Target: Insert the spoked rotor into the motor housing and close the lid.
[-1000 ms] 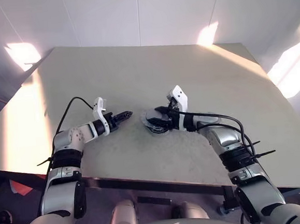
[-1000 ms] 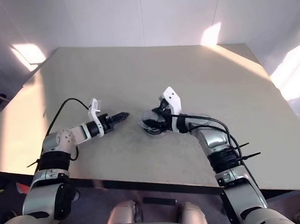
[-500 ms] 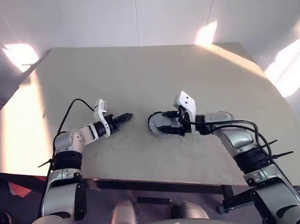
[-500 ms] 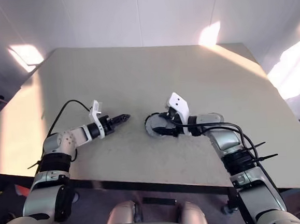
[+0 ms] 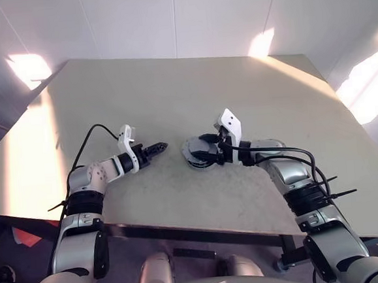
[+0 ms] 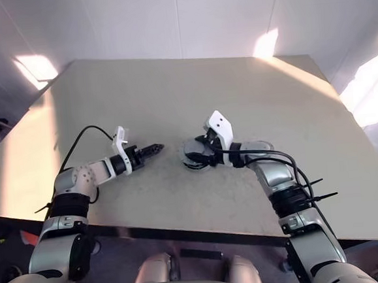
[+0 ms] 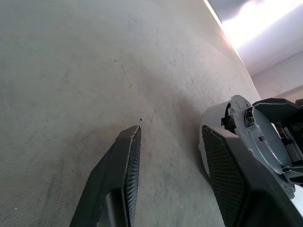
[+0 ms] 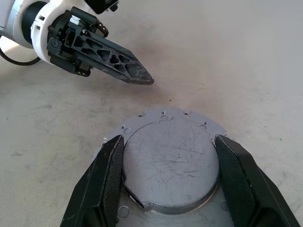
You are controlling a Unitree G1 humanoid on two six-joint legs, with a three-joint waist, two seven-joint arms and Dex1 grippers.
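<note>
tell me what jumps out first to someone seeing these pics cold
The right gripper, near the middle of the pale table, has its jaws spread to either side of a round grey metal disc with small holes along its rim. Just beside it, the left gripper hovers, its jaws apart with nothing between them. Bright patches of sunlight fall on the table's left side and far right edge.

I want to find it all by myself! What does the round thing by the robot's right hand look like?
Look at the middle of the big pale table, where the two black grippers nearly meet. The grey metal disc lies flat there, between the two fingers of the right gripper. It is the one round thing there: scratched and silvery, with tiny holes around its rim.
</note>
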